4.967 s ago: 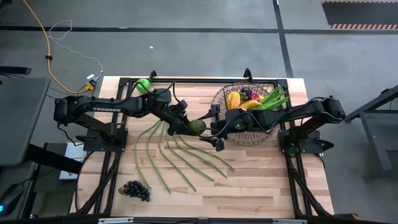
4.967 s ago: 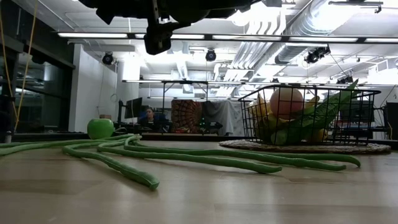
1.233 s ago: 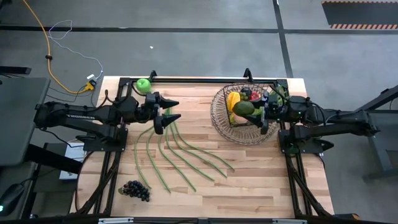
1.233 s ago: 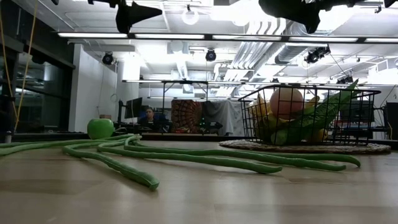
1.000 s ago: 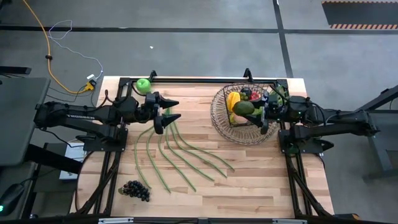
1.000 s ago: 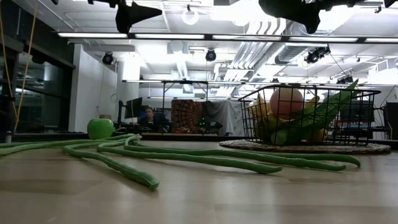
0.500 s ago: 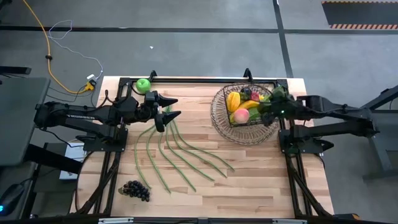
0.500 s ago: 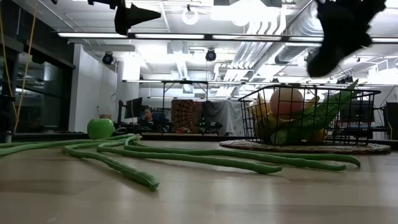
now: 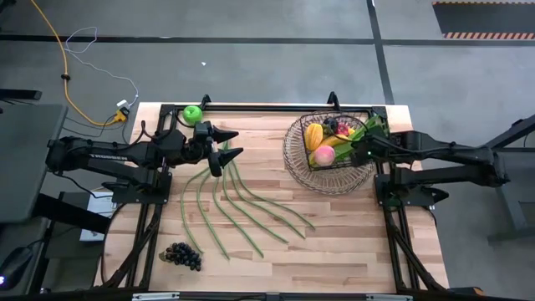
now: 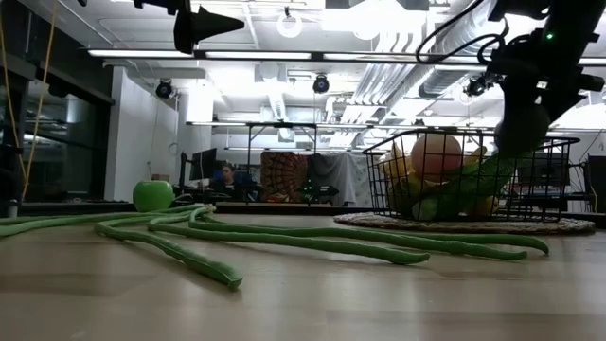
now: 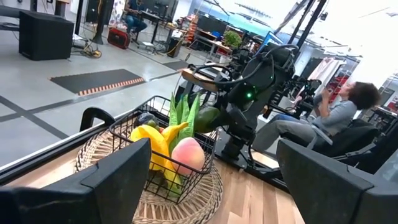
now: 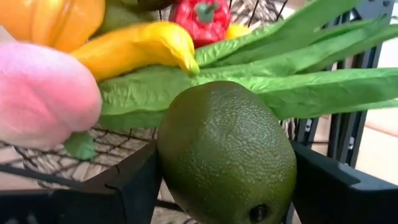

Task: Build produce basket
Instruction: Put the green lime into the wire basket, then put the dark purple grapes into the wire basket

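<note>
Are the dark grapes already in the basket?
No, the dark grapes lie on the table's front left corner, far from the basket at the back right.

The basket held a banana, a pink peach and leafy greens; the right hand gripped an avocado above its rim; a seated person showed behind.

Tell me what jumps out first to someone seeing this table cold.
The wire basket at the table's far right, piled with bright produce, with the right gripper holding an avocado at its rim. Then the long green beans fanned across the middle, below the open left gripper.
</note>
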You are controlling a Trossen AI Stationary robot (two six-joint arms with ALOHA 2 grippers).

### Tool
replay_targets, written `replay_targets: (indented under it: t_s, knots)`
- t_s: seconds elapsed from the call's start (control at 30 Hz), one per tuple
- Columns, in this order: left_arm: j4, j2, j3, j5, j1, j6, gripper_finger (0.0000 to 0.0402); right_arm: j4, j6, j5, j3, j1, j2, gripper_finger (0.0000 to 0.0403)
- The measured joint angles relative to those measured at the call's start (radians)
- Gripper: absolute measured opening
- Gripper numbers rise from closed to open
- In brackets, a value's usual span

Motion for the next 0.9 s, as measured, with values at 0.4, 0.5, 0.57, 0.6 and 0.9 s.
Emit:
replay_targets:
  t_s: [0.4, 0.5, 0.57, 0.6, 0.9]
  knots:
    - [-0.001, 0.000, 0.000, 0.000, 0.000, 0.001, 0.0335, 0.018, -0.015, 0.008, 0.000, -0.004, 0.000, 0.0278]
    - [-0.001, 0.000, 0.000, 0.000, 0.000, 0.001, 0.0335, 0.018, -0.015, 0.001, 0.000, -0.004, 0.000, 0.0278]
    - [-0.001, 0.000, 0.000, 0.000, 0.000, 0.001, 0.0335, 0.018, -0.004, 0.000, 0.000, -0.004, 0.000, 0.0283]
    - [-0.001, 0.000, 0.000, 0.000, 0.000, 0.001, 0.0335, 0.017, 0.006, 0.001, 0.000, -0.004, 0.000, 0.0289]
    - [-0.001, 0.000, 0.000, 0.000, 0.000, 0.000, 0.0335, 0.025, 0.033, 0.034, 0.000, -0.030, 0.000, 0.0394]
